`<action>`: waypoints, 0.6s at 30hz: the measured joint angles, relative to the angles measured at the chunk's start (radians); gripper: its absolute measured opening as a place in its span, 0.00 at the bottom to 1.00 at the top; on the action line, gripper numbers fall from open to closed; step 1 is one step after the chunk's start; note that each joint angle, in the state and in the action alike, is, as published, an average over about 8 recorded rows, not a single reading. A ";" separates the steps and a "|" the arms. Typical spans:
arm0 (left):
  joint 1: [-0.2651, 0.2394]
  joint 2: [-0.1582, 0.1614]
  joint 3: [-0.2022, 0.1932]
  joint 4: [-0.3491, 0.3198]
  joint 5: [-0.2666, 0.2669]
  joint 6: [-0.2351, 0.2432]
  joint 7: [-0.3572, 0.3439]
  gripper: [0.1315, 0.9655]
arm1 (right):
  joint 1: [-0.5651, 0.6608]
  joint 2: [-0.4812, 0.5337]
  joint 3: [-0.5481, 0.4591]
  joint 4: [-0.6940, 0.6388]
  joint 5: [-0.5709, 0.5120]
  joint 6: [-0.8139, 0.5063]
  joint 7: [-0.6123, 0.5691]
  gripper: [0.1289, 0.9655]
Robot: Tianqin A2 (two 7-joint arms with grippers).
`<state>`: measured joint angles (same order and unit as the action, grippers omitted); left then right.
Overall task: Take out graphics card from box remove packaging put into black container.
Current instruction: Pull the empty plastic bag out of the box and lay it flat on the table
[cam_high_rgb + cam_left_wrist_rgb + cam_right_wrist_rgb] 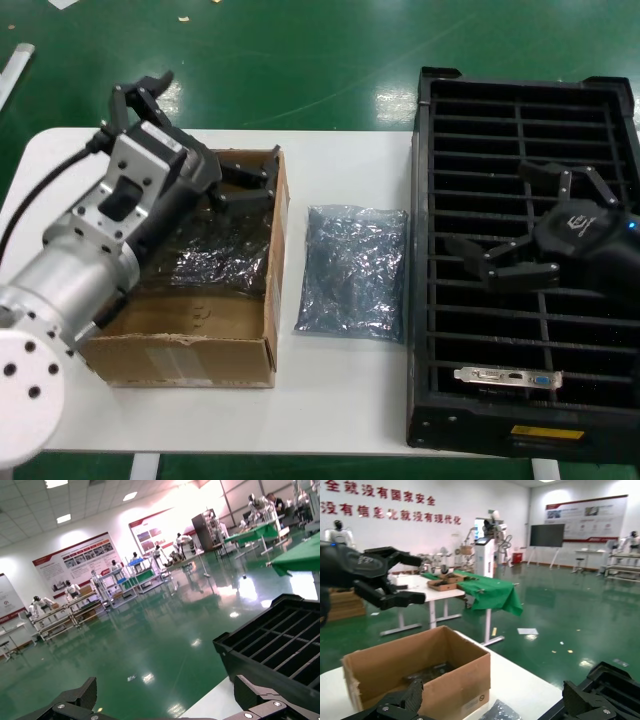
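The brown cardboard box (180, 345) stands on the left of the white table, with a dark shiny bag (205, 255) lying inside it. A flat crinkly anti-static bag (352, 270) lies on the table between the box and the black slotted container (425, 250). A bare graphics card (508, 377), showing its silver bracket, lies in a front slot of the container. My left gripper (205, 135) is open and empty above the box's far end. My right gripper (490, 210) is open and empty above the middle of the container. The right wrist view shows the box (420, 675) and the left gripper (385, 580).
The white table (340, 400) ends just in front of the box and the container. Green floor lies beyond its far edge. The container's corner (280, 640) shows in the left wrist view, with the table corner (215, 705) beside it.
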<state>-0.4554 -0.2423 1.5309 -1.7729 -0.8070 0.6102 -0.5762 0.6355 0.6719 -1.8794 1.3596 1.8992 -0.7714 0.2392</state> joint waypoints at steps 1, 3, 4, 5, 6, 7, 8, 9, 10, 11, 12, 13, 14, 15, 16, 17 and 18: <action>0.009 -0.001 0.001 0.003 -0.019 -0.012 0.011 0.99 | -0.012 -0.007 0.005 0.005 -0.002 0.015 -0.005 1.00; 0.027 -0.003 0.004 0.010 -0.057 -0.035 0.033 1.00 | -0.037 -0.021 0.016 0.014 -0.006 0.044 -0.014 1.00; 0.035 -0.004 0.005 0.013 -0.076 -0.046 0.043 1.00 | -0.048 -0.028 0.021 0.018 -0.007 0.058 -0.018 1.00; 0.043 -0.005 0.007 0.016 -0.095 -0.058 0.055 1.00 | -0.061 -0.035 0.027 0.023 -0.009 0.073 -0.023 1.00; 0.052 -0.007 0.008 0.020 -0.113 -0.069 0.065 1.00 | -0.072 -0.042 0.032 0.027 -0.011 0.087 -0.027 1.00; 0.061 -0.008 0.009 0.023 -0.132 -0.081 0.076 1.00 | -0.085 -0.049 0.037 0.032 -0.013 0.102 -0.032 1.00; 0.069 -0.009 0.011 0.026 -0.151 -0.093 0.087 1.00 | -0.097 -0.057 0.042 0.037 -0.015 0.117 -0.036 1.00; 0.078 -0.010 0.012 0.029 -0.169 -0.104 0.098 1.00 | -0.108 -0.063 0.048 0.041 -0.017 0.131 -0.041 1.00; 0.086 -0.011 0.013 0.033 -0.188 -0.115 0.109 1.00 | -0.120 -0.070 0.053 0.045 -0.019 0.146 -0.045 1.00; 0.095 -0.012 0.014 0.036 -0.207 -0.127 0.120 1.00 | -0.133 -0.078 0.058 0.050 -0.021 0.161 -0.050 1.00; 0.103 -0.013 0.016 0.039 -0.226 -0.139 0.131 1.00 | -0.145 -0.085 0.064 0.055 -0.023 0.175 -0.054 1.00; 0.112 -0.014 0.017 0.043 -0.245 -0.151 0.142 1.00 | -0.157 -0.092 0.069 0.059 -0.024 0.190 -0.059 1.00; 0.121 -0.015 0.018 0.046 -0.265 -0.163 0.153 1.00 | -0.169 -0.099 0.074 0.064 -0.026 0.204 -0.063 1.00; 0.129 -0.016 0.020 0.049 -0.283 -0.174 0.164 1.00 | -0.181 -0.106 0.080 0.069 -0.028 0.219 -0.068 1.00; 0.138 -0.017 0.021 0.053 -0.302 -0.186 0.175 1.00 | -0.193 -0.113 0.085 0.073 -0.030 0.233 -0.072 1.00; 0.147 -0.019 0.022 0.056 -0.321 -0.197 0.186 1.00 | -0.206 -0.120 0.090 0.078 -0.032 0.248 -0.077 1.00; 0.156 -0.020 0.024 0.059 -0.340 -0.209 0.197 1.00 | -0.218 -0.127 0.096 0.082 -0.034 0.263 -0.082 1.00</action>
<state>-0.2996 -0.2620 1.5546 -1.7137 -1.1472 0.4012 -0.3793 0.4178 0.5445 -1.7836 1.4419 1.8653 -0.5083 0.1576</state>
